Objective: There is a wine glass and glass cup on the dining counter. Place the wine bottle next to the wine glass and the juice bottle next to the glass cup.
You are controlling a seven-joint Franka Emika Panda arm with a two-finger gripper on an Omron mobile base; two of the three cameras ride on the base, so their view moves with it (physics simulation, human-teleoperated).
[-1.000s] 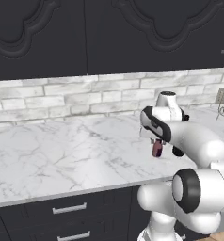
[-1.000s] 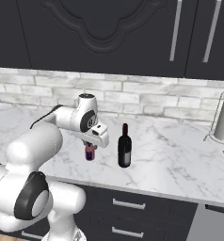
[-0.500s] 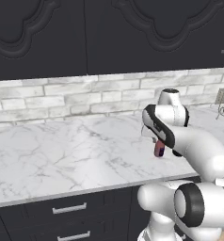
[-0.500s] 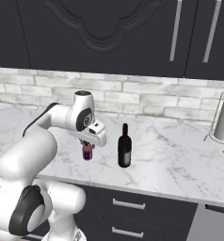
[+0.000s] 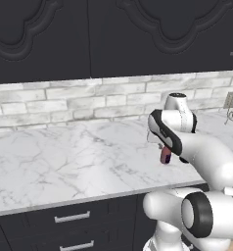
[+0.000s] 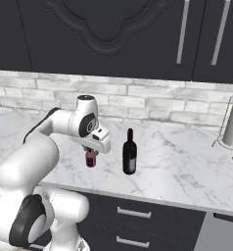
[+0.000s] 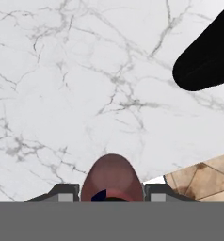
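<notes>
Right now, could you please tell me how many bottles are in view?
2. The small juice bottle is held in the claw near the marble counter's front edge. The tall wine bottle stands upright on the counter just beside it. Others may be out of frame.

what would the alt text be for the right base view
A white robot arm's gripper is shut on a small reddish-purple juice bottle above a white marble counter. A tall dark wine bottle stands just to its right, below dark cabinets.
</notes>
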